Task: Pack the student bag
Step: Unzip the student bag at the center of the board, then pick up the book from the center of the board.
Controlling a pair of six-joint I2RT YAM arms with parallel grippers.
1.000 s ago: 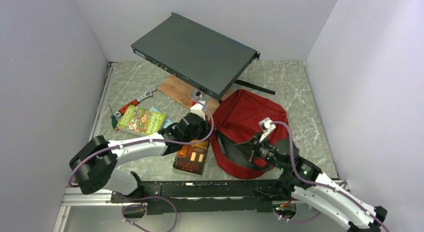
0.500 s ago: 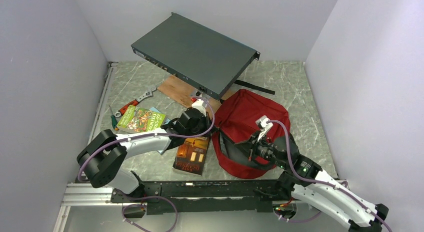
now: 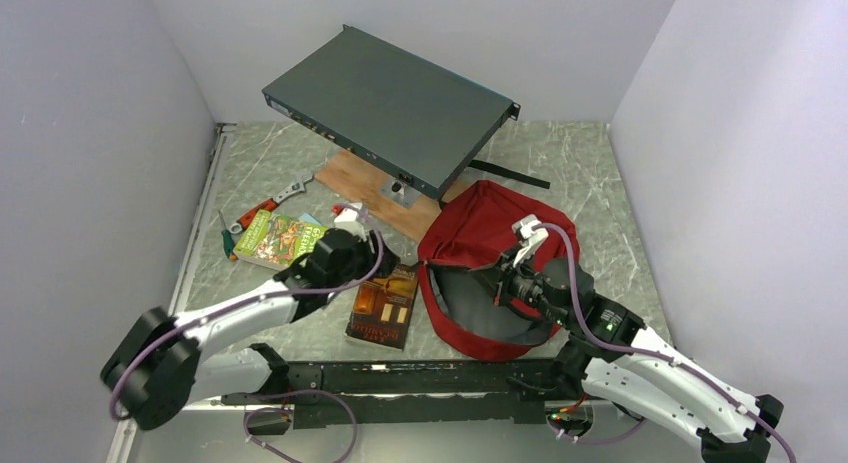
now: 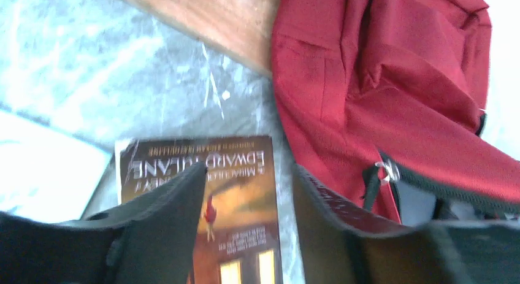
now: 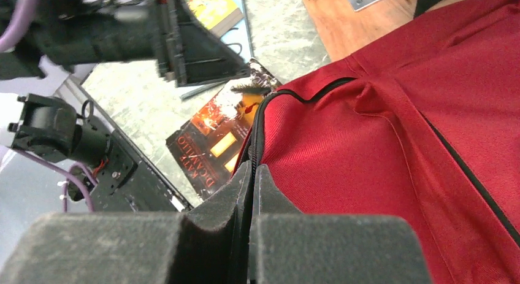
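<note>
Right claw [image 5: 252, 173]: together, clamped on the black zipper edge of the bag [image 3: 500, 233]. This is judged to be a lift of the rim, so that the mouth gapes for loading.
Left claw [image 4: 248, 173]: apart and empty, poised above the dark book [image 4: 236, 229]. It appears to be lining up for a pick.
Dark book: flat on the worktop [image 3: 600, 183] directly beneath the left claw, its long edge just beside the bag's mouth. That makes for a short carry.
Bag: on the worktop to the right of the left claw, spreading away beyond the right claw. Its mouth is turned towards the book.
Zipper ring [image 4: 386, 172]: hangs at the mouth's edge, right of the left claw.
Top view: the grey lining [image 3: 480, 318] inside the open mouth; a green book [image 3: 280, 238] left of the left claw; a grey metal box [image 3: 390, 108] well beyond both claws, above a wooden board [image 3: 350, 178].
Left wrist view: the book's cover lettering, and the clear gap between the fingers.
Right wrist view only: the pinch on the zipper edge itself, which the arm hides from the top view.
</note>
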